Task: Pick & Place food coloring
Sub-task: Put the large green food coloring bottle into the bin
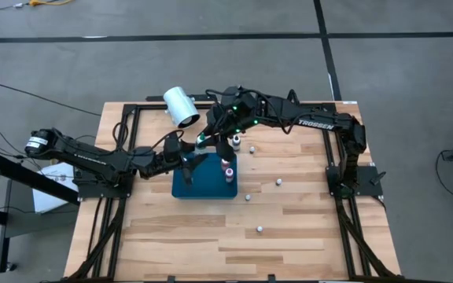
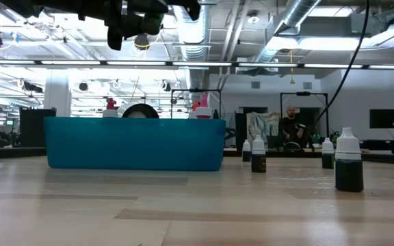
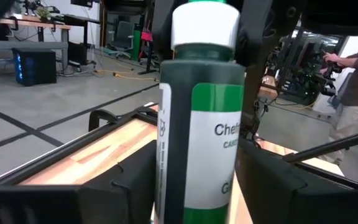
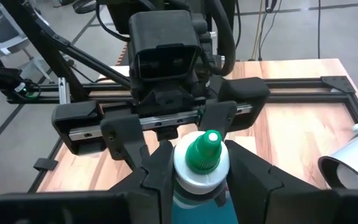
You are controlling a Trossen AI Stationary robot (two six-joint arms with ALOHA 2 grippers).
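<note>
Green food coloring bottle (image 4: 199, 171) over teal tray (image 1: 203, 186) near desk (image 1: 289, 228) back edge — right gripper (image 4: 197, 177) fingers pinch it; left gripper (image 3: 194, 186) fingers flank it (contact unclear).

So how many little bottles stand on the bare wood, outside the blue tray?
4 bottles: one beyond the tray, one right of it, one at its corner, one farthest out. Others may be hidden.
</note>
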